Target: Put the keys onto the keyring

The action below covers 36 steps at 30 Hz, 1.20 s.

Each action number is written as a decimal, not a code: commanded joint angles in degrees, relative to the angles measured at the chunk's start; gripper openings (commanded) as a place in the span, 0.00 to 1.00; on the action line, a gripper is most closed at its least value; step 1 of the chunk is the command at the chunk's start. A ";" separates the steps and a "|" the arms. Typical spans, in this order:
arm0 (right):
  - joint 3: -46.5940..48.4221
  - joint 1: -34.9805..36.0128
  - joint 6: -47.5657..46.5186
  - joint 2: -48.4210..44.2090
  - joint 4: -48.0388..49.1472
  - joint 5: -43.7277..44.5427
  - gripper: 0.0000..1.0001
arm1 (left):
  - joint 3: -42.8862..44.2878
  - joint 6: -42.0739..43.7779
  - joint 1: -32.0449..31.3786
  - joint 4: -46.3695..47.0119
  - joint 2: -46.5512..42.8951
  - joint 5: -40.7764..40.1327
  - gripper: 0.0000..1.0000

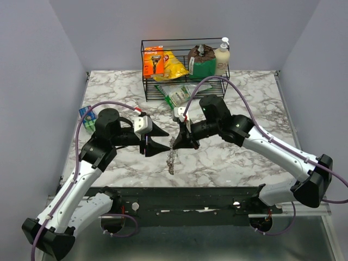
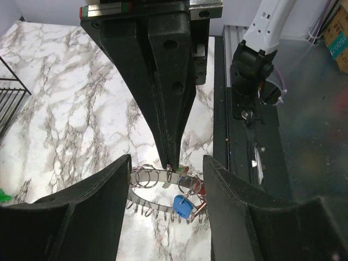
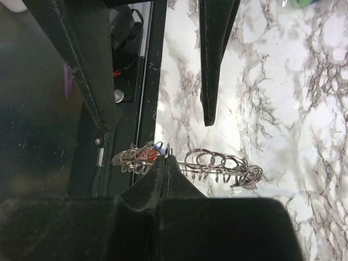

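Right gripper (image 2: 168, 162), jaws pinched on the large thin silver wire keyring (image 2: 155, 177), dangles it lengthwise over the white marble tabletop (image 1: 217, 163); left gripper (image 1: 168, 140), jaws spread, faces it just alongside.

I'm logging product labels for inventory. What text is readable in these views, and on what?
None is readable.
Orange razor pack: print too small.
Yellow bag, white bottle: blurred.
Green-and-white pouch: too small.
Blue-green box: too small.
Cardboard box: label blurred, cut off.
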 commanded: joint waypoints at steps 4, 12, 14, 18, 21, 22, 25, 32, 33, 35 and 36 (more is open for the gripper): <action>2.55 0.09 -2.30 -0.61 -3.65 -2.04 0.01 | 3.07 4.63 -3.40 -6.15 3.02 -4.55 0.59; 2.73 0.09 -2.39 -1.40 -3.38 -2.30 0.01 | 2.63 5.60 -4.19 -6.85 3.82 -6.05 0.55; 2.73 0.01 -2.39 -1.40 -3.30 -2.30 0.01 | 2.63 5.95 -4.36 -7.11 4.26 -5.96 0.55; 2.55 0.01 -2.30 -1.57 -2.95 -2.22 0.01 | 2.80 6.57 -4.71 -7.90 5.31 -5.96 0.52; 2.64 0.01 -2.30 -1.66 -2.77 -2.13 0.01 | 2.98 7.27 -4.98 -8.61 5.93 -5.87 0.49; 2.64 0.01 -2.30 -1.66 -2.68 -2.04 0.01 | 2.98 7.45 -4.98 -8.78 6.28 -5.87 0.47; 2.64 0.01 -2.30 -1.84 -2.59 -1.69 0.01 | 3.07 8.15 -5.15 -9.66 6.89 -5.96 0.44; 2.46 0.01 -2.21 -2.01 -1.98 -1.51 0.01 | 3.07 9.47 -5.42 -11.42 7.86 -6.57 0.35; 2.55 0.09 -2.21 -2.01 -1.89 -1.43 0.01 | 3.07 9.47 -5.42 -11.51 7.95 -6.58 0.34; 2.64 0.09 -2.13 -2.01 -1.89 -1.43 0.01 | 2.98 9.38 -5.59 -11.42 8.21 -6.75 0.33; 2.64 0.01 -2.12 -2.01 -1.80 -1.43 0.01 | 2.98 9.56 -5.68 -11.51 8.21 -6.93 0.32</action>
